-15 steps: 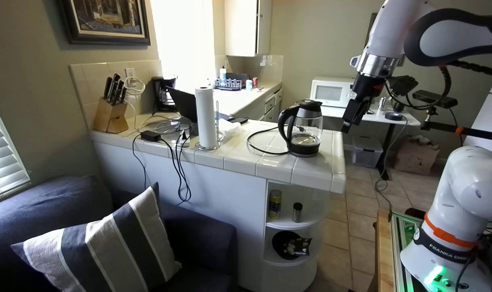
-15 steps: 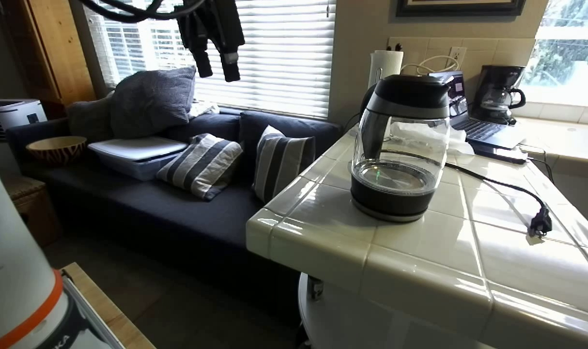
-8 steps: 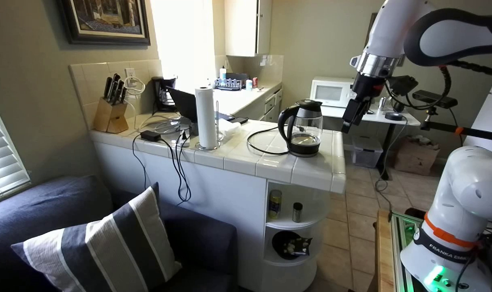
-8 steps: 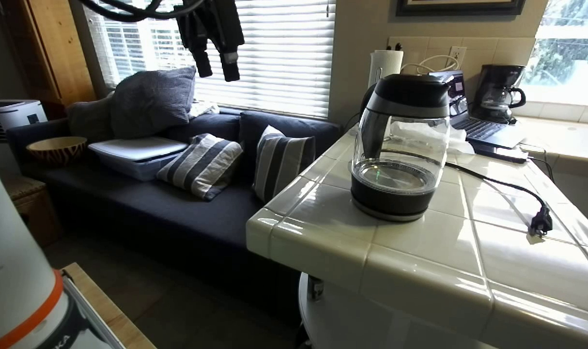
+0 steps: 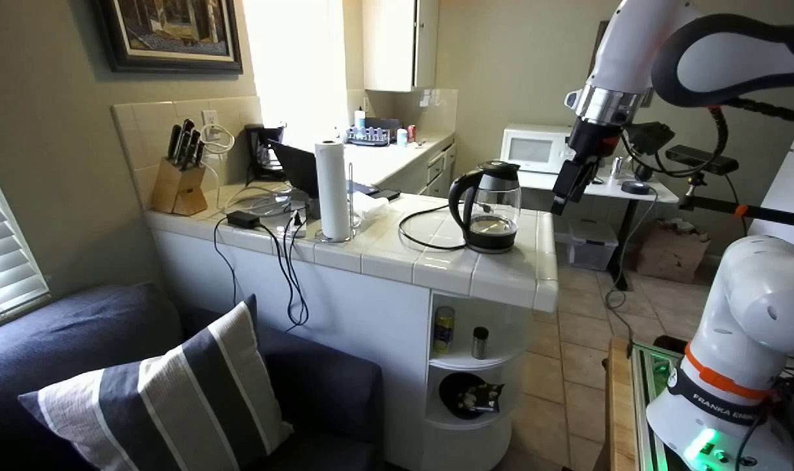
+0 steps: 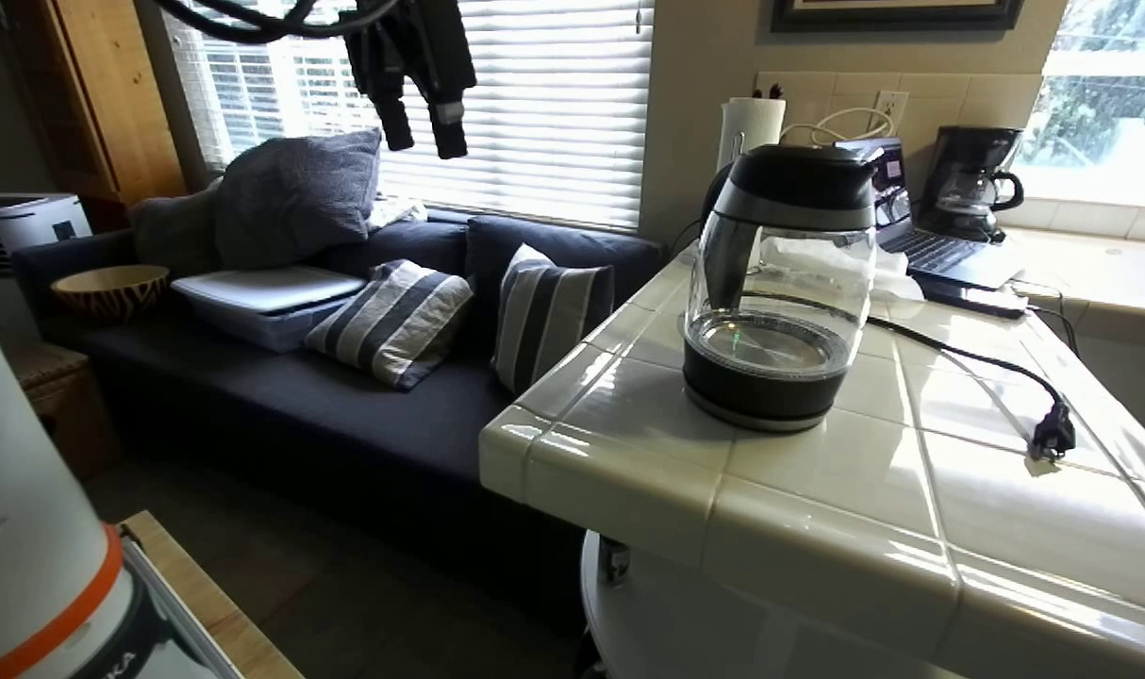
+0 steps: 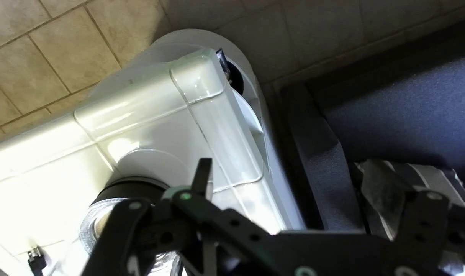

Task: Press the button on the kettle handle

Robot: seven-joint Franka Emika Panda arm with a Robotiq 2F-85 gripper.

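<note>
As far as the pictures show, your press is yet to be made. The kettle (image 5: 500, 204) stands upright on the tiled counter (image 6: 818, 481), right of centre in both exterior views, its black handle (image 5: 454, 198) on the side away from your gripper (image 6: 424, 141) in an exterior view. You have the gripper in the air at the upper left of an exterior view, apart from the kettle. Its 2 fingers (image 6: 451, 137) stand apart with a clear gap and nothing between them; you can't tell whether that is their full spread. In the wrist view they cover much of the kettle at the lower left.

You look to have 3 steps left: bring the gripper across to the handle, set a fingertip on the button, push. You can't make out the button in any view. A plug (image 6: 1053, 432) lies loose at the right of an exterior view; if it's the kettle's, your press probably starts no heating.
</note>
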